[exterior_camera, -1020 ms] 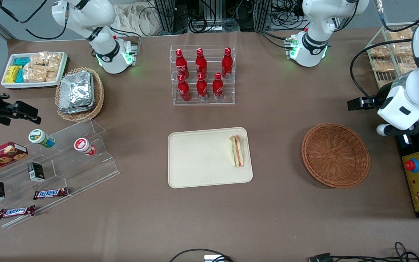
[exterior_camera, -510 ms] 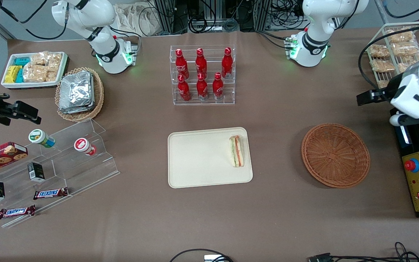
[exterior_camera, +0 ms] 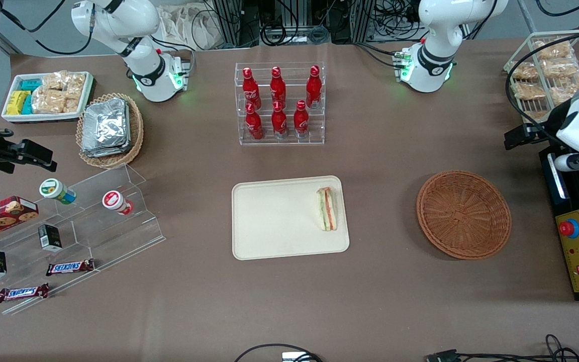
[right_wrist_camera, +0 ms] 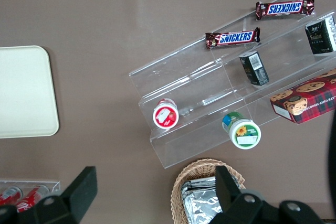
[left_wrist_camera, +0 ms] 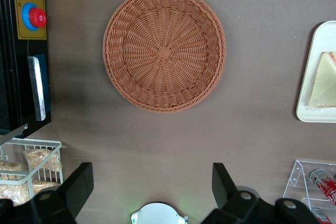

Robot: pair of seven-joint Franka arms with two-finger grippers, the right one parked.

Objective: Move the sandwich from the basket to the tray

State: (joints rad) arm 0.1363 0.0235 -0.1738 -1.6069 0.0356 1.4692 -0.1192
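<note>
- Lowest in the front frame, toward the parked arm's end, two Snickers bars (exterior_camera: 70,267) lie on a clear stepped stand (exterior_camera: 83,226).
- At mid-height in the centre of that frame sits the tray (exterior_camera: 274,221). The sandwich (exterior_camera: 326,208) lies on it, close to the rim that faces the working arm's end, with its red, orange and green filling edge turned upward.
- The basket (exterior_camera: 463,214) stands on the table at about the same height in the frame, well apart from the tray toward the working arm's end. Its whole woven bottom shows.
- A black and yellow control box (exterior_camera: 578,251) with a red button sits at the frame's edge beside the basket.
- The gripper (left_wrist_camera: 152,190) hangs above the table at the working arm's end, farther from the front camera than the basket and near a wire rack (exterior_camera: 546,70) of snack packs. Its two fingers (left_wrist_camera: 79,184) stand wide apart with nothing between them.
- Upper centre of the front frame: a clear rack of red bottles (exterior_camera: 279,103).
</note>
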